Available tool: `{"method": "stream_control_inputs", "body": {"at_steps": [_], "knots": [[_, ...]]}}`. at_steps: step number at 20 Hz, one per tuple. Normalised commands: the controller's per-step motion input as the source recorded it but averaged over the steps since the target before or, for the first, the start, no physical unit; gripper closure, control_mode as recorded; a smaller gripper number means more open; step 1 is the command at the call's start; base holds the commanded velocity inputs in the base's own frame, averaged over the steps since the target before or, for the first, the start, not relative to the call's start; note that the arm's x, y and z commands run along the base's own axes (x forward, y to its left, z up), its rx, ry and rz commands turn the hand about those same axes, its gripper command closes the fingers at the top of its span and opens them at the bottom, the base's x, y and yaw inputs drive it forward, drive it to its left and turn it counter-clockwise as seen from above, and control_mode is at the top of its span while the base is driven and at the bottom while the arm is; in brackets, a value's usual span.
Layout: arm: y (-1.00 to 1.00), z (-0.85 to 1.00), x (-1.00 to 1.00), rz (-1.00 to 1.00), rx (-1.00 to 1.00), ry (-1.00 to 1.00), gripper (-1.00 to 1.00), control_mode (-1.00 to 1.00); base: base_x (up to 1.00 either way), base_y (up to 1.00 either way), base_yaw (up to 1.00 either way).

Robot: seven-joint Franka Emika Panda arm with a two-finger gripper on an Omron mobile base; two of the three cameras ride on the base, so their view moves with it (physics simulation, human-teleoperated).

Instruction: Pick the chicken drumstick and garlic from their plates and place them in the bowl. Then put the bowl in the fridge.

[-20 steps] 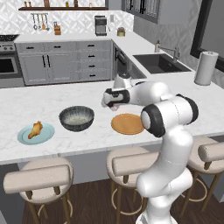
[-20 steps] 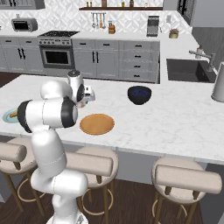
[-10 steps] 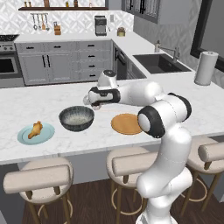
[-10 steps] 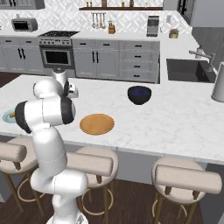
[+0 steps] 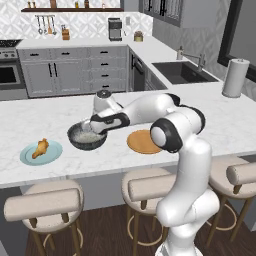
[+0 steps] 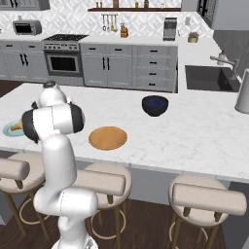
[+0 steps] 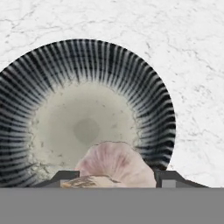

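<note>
Over the deep bowl (image 5: 85, 141), my gripper (image 5: 92, 130) hangs shut on the garlic. Looking down from the hand, the pale pinkish bulb (image 7: 116, 159) sits between my gripper (image 7: 116, 178) tips, above the near side of the bowl's grey inside (image 7: 87, 127). The bowl holds nothing. To its left, the golden chicken drumstick (image 5: 40, 148) lies on the pale blue-green plate (image 5: 50, 155). The bare orange-tan plate (image 5: 144, 141) lies right of the bowl, also plain from the other side (image 6: 108, 138). There my arm hides the right part of the blue-green plate (image 6: 9, 129).
A dark blue bowl (image 6: 155, 105) stands farther back on the island. The sink (image 5: 182, 71) and a paper towel roll (image 5: 235, 77) are at the right. Stools (image 5: 42, 205) line the front edge of the marble counter (image 5: 60, 117).
My arm has swung left with the garlic, from above the orange-tan plate to above the bowl, and the hand has come lower.
</note>
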Motion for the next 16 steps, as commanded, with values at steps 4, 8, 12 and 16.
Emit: {"method": "stream_control_inputs", "body": {"at_steps": [4,8,12,16], "knots": [[0.0,-0.28,0.0,0.0,-0.02,0.01,1.0,-1.0,0.0,0.0,0.0],[0.0,0.0,0.03,0.0,0.0,0.0,-1.0,-1.0,0.0,0.0,0.0],[0.0,0.01,0.0,0.0,0.0,0.0,-1.0,-1.0,0.0,0.0,0.0],[0.0,0.11,0.0,0.0,-0.05,0.0,-1.0,-1.0,0.0,0.0,0.0]]}}
